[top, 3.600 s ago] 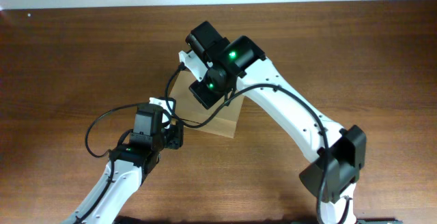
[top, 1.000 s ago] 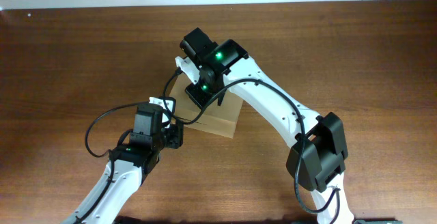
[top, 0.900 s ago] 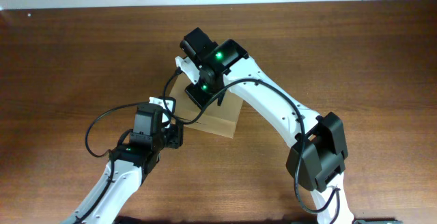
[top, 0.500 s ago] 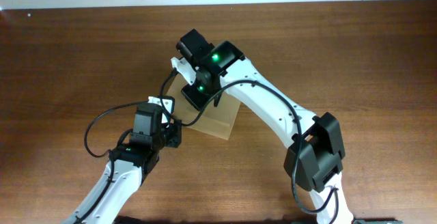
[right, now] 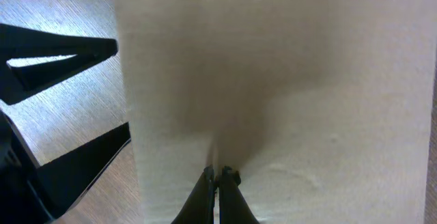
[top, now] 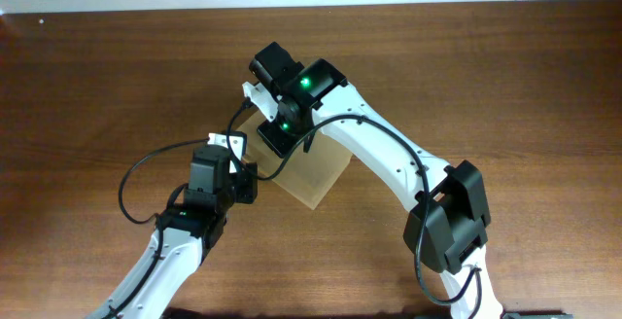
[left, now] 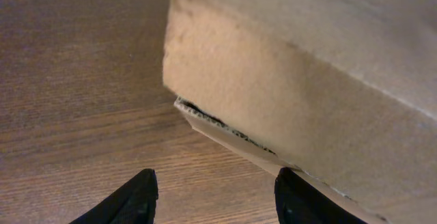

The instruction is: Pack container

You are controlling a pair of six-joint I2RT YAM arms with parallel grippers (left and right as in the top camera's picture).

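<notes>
The container [top: 316, 175] is a plain tan cardboard box in the middle of the table, lid down, lying at an angle. My right gripper [right: 220, 176] is shut, and its tips rest on the lid [right: 307, 80]. In the overhead view the right gripper [top: 299, 142] stands over the box's near-left part. My left gripper [left: 215, 198] is open at the box's left corner [left: 177, 94], low over the table. Its right finger [left: 300, 200] is just in front of a flap edge [left: 232, 134] that sticks out under the box. Nothing is between its fingers.
The brown wooden table [top: 486, 86] stretches all round the box. Beside the box on the left, the left arm's black fingers [right: 61, 50] show in the right wrist view. A black cable [top: 146, 173] loops off the left arm.
The box has turned on the table, its near corner swinging toward the front. The right gripper moved slightly left on the lid. The left gripper moved closer to the box and narrowed a little.
</notes>
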